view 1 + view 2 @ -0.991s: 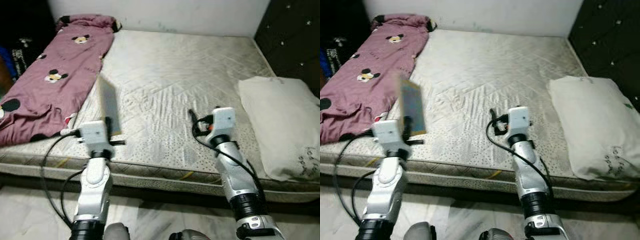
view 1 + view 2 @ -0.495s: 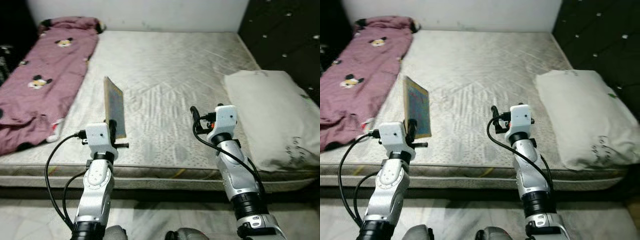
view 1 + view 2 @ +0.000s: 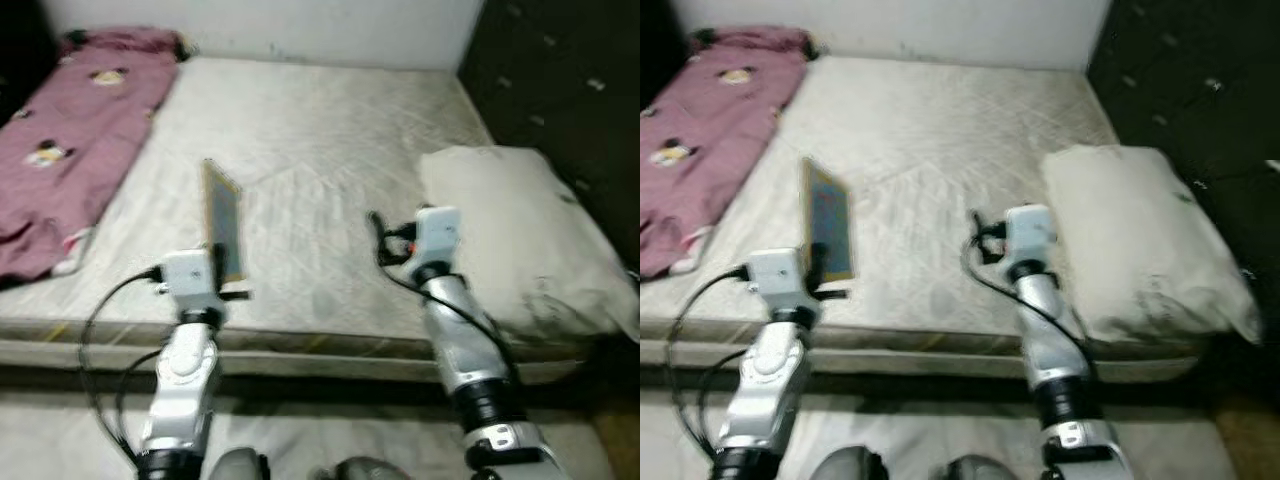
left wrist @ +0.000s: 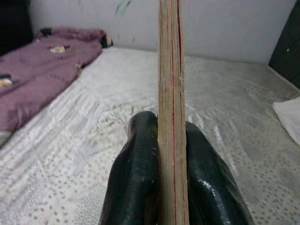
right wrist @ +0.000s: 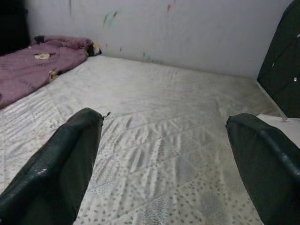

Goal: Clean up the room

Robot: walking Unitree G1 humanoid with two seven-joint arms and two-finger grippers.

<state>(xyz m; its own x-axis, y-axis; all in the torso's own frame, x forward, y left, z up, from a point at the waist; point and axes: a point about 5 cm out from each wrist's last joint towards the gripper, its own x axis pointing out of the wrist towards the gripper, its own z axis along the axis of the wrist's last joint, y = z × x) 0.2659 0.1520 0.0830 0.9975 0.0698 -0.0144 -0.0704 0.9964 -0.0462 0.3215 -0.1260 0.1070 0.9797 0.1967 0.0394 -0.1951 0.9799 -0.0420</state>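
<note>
The left pincer point(image 4: 171, 183) is pinching a thin book point(image 3: 222, 222), holding it upright on its edge above the front part of the bare mattress point(image 3: 330, 150). Along the left wrist view it is a narrow slab, tan page edges with a thin red line running down it, squeezed between two glossy black fingers point(image 4: 136, 178). From the head camera its cover looks bluish with a yellowish border, blurred, so no title can be read. The right pincer point(image 5: 164, 164) hovers spread wide over the mattress, nothing between its fingers, just beside a cream pillow point(image 3: 510, 230) that lies at the right edge of the bed. A pink blanket point(image 3: 70, 130) with cartoon mouse faces lies crumpled along the left side, well apart from the book. A dark tufted headboard point(image 3: 560, 90) rises to the right.
</note>
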